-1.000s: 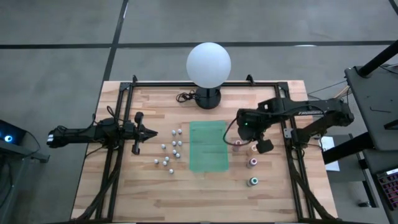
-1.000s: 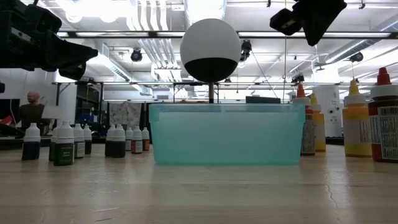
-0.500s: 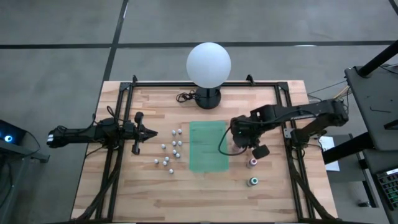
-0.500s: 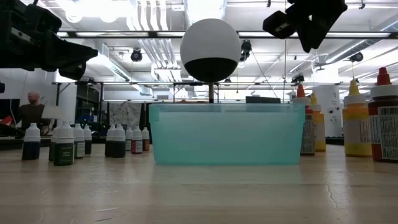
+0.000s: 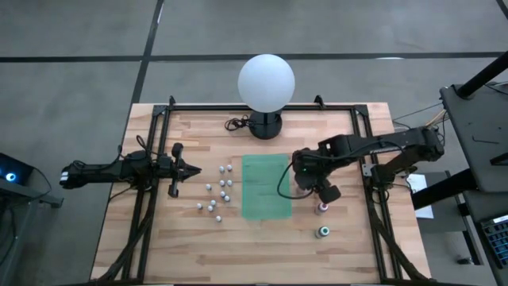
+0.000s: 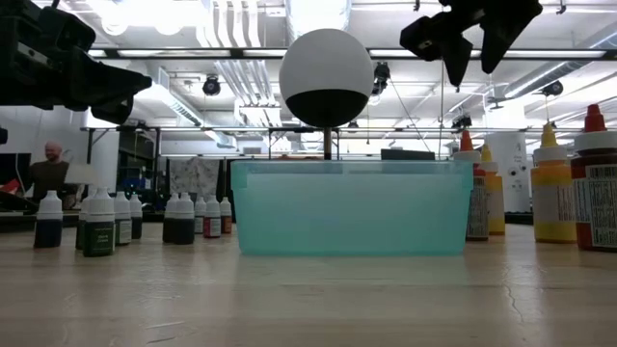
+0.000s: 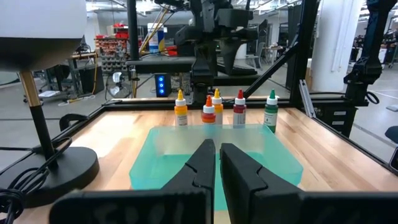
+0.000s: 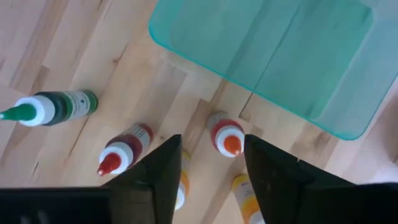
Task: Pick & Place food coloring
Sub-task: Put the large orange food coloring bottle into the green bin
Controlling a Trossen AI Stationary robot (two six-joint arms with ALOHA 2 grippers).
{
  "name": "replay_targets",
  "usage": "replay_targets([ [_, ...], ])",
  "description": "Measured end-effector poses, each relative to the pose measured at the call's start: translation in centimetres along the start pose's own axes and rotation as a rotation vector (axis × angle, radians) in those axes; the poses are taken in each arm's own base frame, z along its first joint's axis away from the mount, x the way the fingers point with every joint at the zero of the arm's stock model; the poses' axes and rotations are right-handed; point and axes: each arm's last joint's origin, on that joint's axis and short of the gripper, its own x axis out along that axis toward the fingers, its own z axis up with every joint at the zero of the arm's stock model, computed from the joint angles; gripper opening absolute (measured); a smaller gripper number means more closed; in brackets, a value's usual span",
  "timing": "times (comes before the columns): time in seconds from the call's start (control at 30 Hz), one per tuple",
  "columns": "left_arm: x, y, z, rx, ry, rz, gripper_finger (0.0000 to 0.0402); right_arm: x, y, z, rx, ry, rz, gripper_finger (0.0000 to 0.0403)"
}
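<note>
Five coloured-top bottles (image 7: 215, 107) stand beside one green bin (image 7: 186, 155).

Bin (image 5: 266, 187) mid-table, lamp (image 5: 266, 83) behind it, small bottles (image 5: 217, 191) left, taller bottles (image 5: 321, 218) right.

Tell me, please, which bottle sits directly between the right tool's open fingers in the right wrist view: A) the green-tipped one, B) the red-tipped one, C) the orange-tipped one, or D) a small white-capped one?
C: in the right wrist view the orange-tipped bottle stands in the gap of the open right tool, while the red-tipped bottle and the green-tipped bottle lie off to one side.
</note>
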Motion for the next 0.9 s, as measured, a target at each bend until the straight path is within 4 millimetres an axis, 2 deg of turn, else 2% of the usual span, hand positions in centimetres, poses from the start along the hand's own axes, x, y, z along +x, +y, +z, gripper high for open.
replay_targets([
  [0.23,0.0,0.0,0.0,0.000,0.000,0.000,0.0000,1.5,-0.1,-0.4,0.002,0.007,0.000,0.0192],
  [0.57,0.0,0.0,0.0,0.000,0.000,0.000,0.0000,3.5,-0.3,-1.0,0.008,0.016,-0.003,0.0196],
  [0.9,0.0,0.0,0.0,0.000,0.000,0.000,0.0000,4.1,-1.3,-1.8,0.063,0.035,-0.042,0.0196],
])
